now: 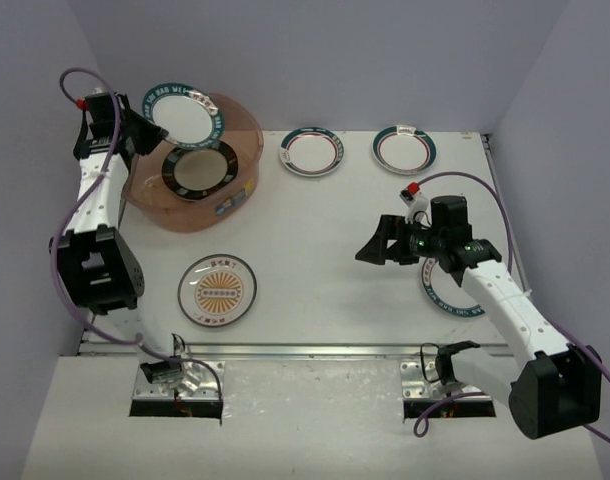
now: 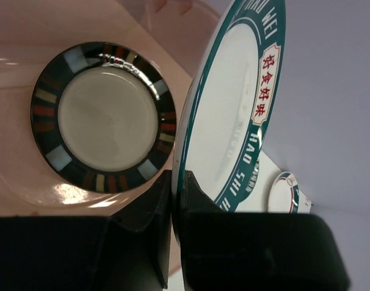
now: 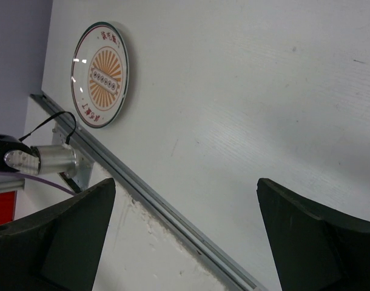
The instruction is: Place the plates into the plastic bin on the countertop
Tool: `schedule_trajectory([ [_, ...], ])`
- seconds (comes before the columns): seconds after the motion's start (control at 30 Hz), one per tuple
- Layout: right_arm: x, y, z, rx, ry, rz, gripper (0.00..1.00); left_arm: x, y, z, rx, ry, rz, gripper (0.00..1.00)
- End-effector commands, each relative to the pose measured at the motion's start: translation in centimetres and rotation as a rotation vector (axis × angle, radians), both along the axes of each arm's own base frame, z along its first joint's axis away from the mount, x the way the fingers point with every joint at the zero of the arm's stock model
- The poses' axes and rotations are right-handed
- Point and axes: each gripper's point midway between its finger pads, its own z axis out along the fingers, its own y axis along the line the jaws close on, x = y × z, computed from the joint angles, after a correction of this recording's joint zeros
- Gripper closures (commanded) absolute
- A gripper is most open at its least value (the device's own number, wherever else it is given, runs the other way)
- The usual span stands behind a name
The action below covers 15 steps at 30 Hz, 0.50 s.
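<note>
My left gripper (image 1: pixel 153 128) is shut on the rim of a teal-lettered plate (image 1: pixel 186 114), holding it tilted on edge over the pinkish plastic bin (image 1: pixel 247 130). In the left wrist view the fingers pinch that plate (image 2: pixel 233 109) at its lower edge, gripper (image 2: pixel 178 182). A black-rimmed plate (image 2: pixel 106 115) lies flat in the bin (image 2: pixel 15 48). On the countertop (image 1: pixel 315 240) lie an orange sunburst plate (image 1: pixel 217 290), two teal-red banded plates (image 1: pixel 311 150) (image 1: pixel 405 148), and another teal-lettered plate (image 1: pixel 443 292) partly under the right arm. My right gripper (image 1: pixel 378 246) hangs open and holds nothing.
A metal rail (image 1: pixel 315 351) runs along the countertop's front edge, also seen in the right wrist view as the rail (image 3: pixel 161 206) with the sunburst plate (image 3: pixel 100 74) beyond it. Purple walls close in the back and sides.
</note>
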Motion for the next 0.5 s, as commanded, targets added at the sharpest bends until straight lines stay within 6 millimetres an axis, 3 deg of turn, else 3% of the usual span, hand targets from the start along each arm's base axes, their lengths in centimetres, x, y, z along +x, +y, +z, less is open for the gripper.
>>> schedule_trajectory([
  [0.0,-0.1,0.1,0.6,0.007,-0.057,0.031,0.01,3.3,0.2,-0.9,-0.011,0.025,-0.047,1.00],
  [0.1,-0.4,0.4,0.4,0.026,-0.052,0.048,0.01,4.3,0.8,-2.8,-0.003,0.065,-0.045,0.99],
  [0.17,-0.4,0.9,0.3,0.052,-0.050,0.065,0.01,4.9,0.6,-4.7,-0.015,0.104,-0.062,0.84],
  [0.27,-0.8,1.8,0.4,0.099,-0.038,0.121,0.01,5.0,0.4,-6.8,-0.020,0.149,-0.091,0.71],
  [0.37,-1.3,3.8,-1.2,0.046,-0.012,0.189,0.01,4.6,0.8,-7.6,0.041,0.210,-0.071,0.28],
  [0.4,-1.1,4.4,-1.6,0.020,-0.012,0.198,0.01,4.4,1.4,-7.7,0.069,0.229,-0.044,0.09],
  [0.43,-0.9,5.0,-2.0,0.002,-0.006,0.202,0.01,4.0,1.7,-8.0,0.086,0.255,-0.026,0.00],
  [0.47,-0.8,5.9,-2.5,0.005,0.011,0.208,0.01,3.8,1.9,-8.2,0.096,0.276,-0.018,0.00],
])
